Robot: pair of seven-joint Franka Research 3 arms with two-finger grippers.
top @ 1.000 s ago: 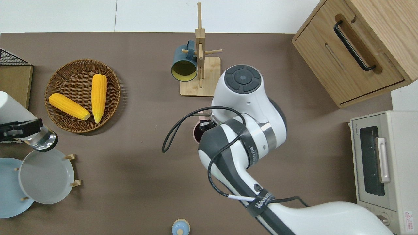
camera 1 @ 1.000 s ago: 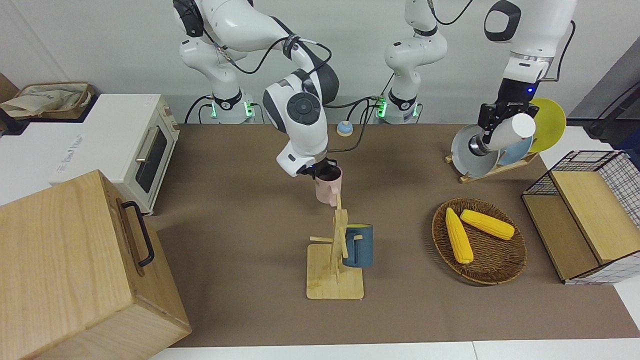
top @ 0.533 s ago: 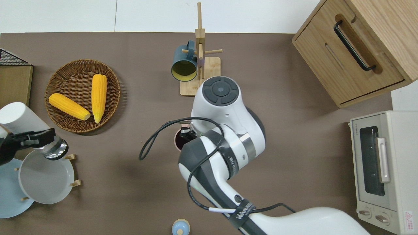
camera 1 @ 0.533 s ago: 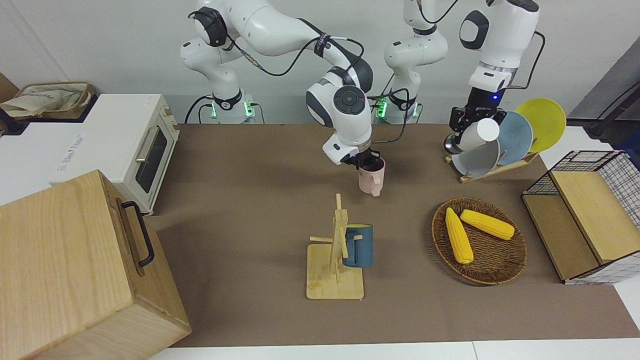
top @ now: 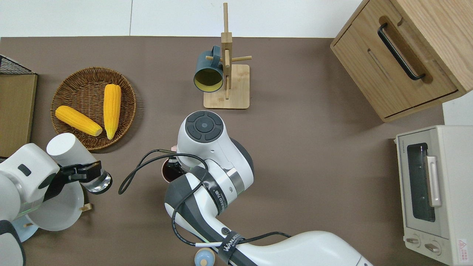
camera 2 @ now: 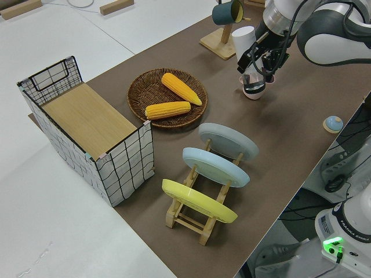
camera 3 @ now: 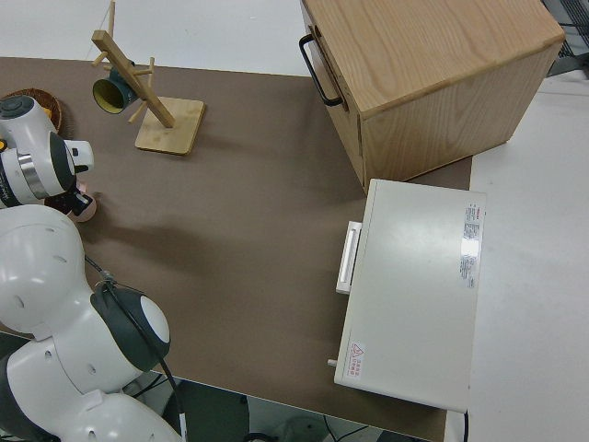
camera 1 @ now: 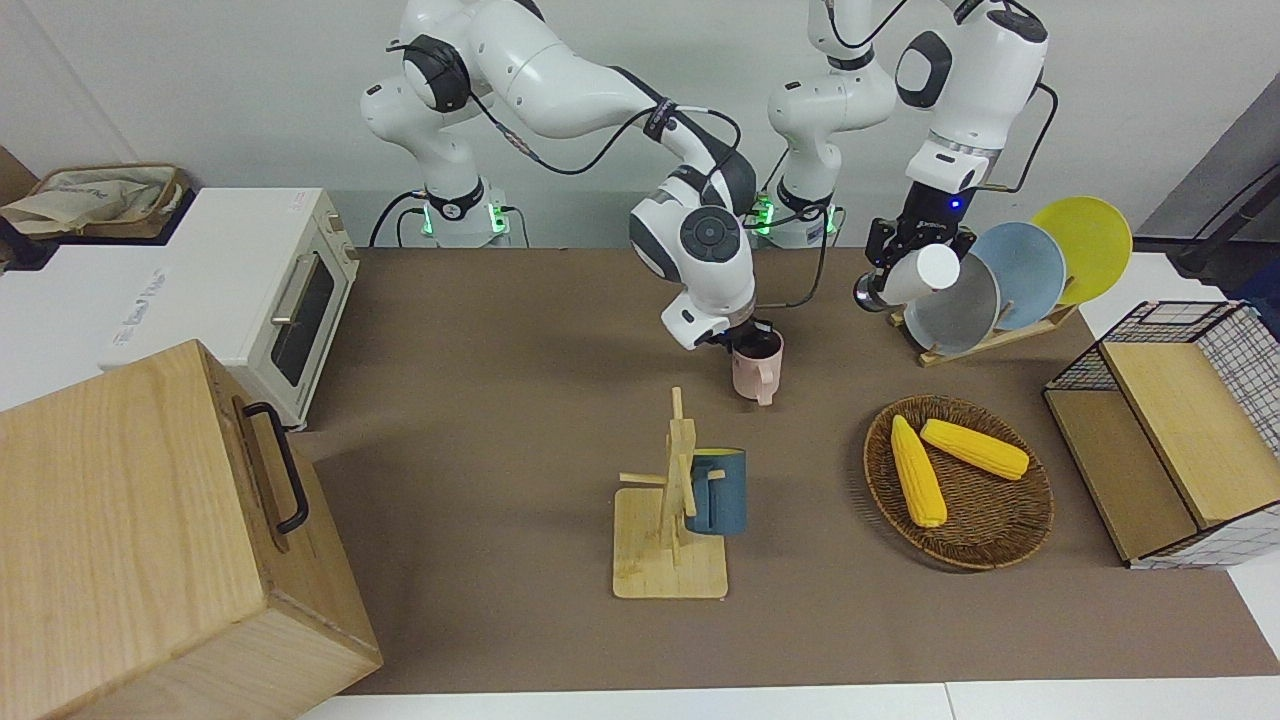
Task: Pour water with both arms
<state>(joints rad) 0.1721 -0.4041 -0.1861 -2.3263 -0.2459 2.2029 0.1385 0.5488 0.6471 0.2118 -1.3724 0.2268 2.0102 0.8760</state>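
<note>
Bringing vessels together mid-table: right tool grips the pink mug, left tool clamps the tilted bottle; next, align spout over mug.

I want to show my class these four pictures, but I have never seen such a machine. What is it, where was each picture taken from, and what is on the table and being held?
These are two white jointed robot arms at a brown table, each ending in a black two-finger gripper. One picture faces the robots, one looks straight down, and two look from the sides.

The right gripper holds a pink mug by its rim. The left gripper holds a tilted white-capped glass bottle.

On the table stand a wooden mug tree with a dark blue mug hanging on it, a round wicker basket with two yellow corn cobs, a wooden rack of plates, a wire basket, a wooden box with a black handle and a white toaster oven.
</note>
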